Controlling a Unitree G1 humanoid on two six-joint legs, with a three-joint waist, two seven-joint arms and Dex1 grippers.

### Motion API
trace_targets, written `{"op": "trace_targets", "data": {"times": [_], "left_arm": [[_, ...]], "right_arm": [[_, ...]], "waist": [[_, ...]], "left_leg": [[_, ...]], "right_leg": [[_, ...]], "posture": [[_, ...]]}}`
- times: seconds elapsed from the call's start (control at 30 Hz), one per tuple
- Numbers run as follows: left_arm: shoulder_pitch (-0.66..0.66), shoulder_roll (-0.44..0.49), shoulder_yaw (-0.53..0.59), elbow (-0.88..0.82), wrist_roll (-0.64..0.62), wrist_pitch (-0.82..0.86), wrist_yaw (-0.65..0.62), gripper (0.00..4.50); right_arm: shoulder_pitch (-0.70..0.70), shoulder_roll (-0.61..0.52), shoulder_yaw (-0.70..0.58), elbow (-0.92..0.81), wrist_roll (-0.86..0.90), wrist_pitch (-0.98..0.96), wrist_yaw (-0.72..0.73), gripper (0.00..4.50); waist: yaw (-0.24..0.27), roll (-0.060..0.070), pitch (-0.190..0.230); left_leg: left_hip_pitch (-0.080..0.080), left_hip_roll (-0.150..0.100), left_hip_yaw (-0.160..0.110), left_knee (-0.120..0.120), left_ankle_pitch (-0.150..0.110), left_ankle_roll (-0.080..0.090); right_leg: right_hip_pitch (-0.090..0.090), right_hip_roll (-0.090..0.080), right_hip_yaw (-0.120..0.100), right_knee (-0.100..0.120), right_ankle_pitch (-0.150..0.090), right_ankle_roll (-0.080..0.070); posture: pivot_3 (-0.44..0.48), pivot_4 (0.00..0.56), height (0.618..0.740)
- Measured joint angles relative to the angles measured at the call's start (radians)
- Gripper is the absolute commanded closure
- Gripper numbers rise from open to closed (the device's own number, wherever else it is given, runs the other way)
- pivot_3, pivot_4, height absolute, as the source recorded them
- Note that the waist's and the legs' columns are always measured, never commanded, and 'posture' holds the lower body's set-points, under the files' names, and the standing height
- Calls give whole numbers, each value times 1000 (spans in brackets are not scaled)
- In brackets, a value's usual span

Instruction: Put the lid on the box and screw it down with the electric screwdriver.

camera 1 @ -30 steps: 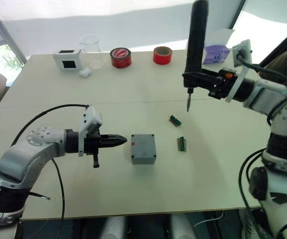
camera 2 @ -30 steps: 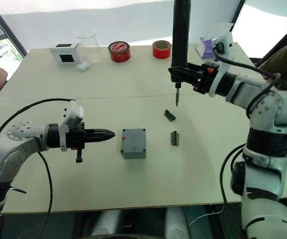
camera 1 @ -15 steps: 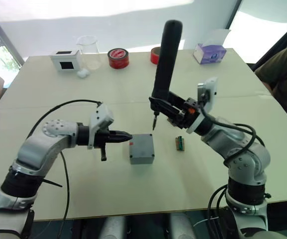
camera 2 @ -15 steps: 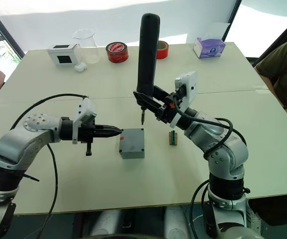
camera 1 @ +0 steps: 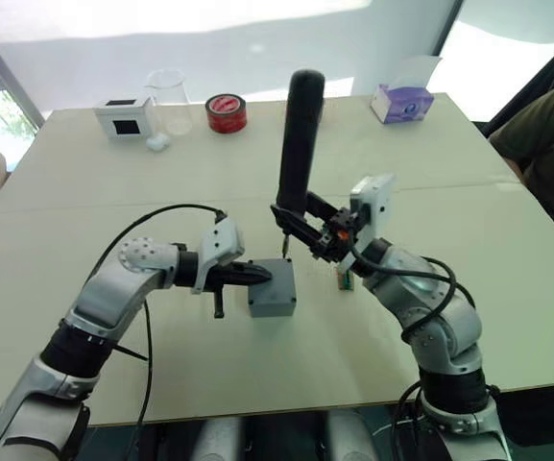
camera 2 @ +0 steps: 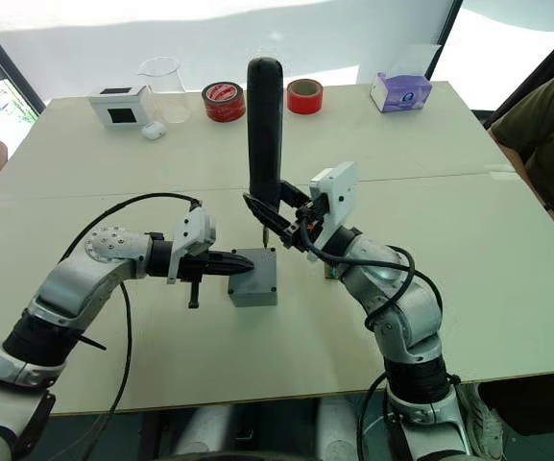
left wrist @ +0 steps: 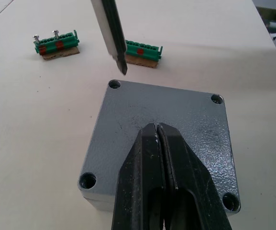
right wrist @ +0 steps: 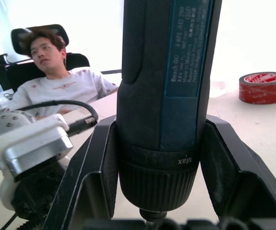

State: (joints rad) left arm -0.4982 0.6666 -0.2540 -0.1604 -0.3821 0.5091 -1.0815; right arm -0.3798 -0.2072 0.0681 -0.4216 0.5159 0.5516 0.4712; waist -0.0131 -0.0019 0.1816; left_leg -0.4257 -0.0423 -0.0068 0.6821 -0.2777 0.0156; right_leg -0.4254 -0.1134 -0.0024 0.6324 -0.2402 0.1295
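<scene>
Grey lid (left wrist: 164, 120) on box (camera 1: 273, 305), mid-table (camera 1: 401, 163)

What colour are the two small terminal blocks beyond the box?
Green with red marks, on tan bases; the left wrist view shows them best.

Both head views look down over the counter (camera 1: 430, 317) from above. The left wrist view sits close over the box (left wrist: 161, 143); the right wrist view apparently faces level, past the electric screwdriver (right wrist: 166, 96).

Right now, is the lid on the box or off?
On. The lid covers the box, corner holes showing, under the left gripper's shut fingers.
</scene>
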Motion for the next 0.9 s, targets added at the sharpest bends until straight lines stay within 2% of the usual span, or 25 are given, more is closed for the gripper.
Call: {"op": "trace_targets", "data": {"times": [0.47,0.9], "left_arm": [[13,0,15,0,0,-1,-2,4500],[15,0,10,25,17,-39,-17,4500]], "right_arm": [[39,2,29,101,-103,-160,33,2662],[93,-7,42,102,-130,-236,57,2662]], "waist": [[0,0,0],[1,0,-2]], "left_leg": [[1,0,0,0,0,0],[7,0,0,-1,-1,2]], "right_leg": [[1,0,0,0,0,0],[7,0,0,-1,0,0]], "posture": [[0,150,740],[0,150,740]]}}
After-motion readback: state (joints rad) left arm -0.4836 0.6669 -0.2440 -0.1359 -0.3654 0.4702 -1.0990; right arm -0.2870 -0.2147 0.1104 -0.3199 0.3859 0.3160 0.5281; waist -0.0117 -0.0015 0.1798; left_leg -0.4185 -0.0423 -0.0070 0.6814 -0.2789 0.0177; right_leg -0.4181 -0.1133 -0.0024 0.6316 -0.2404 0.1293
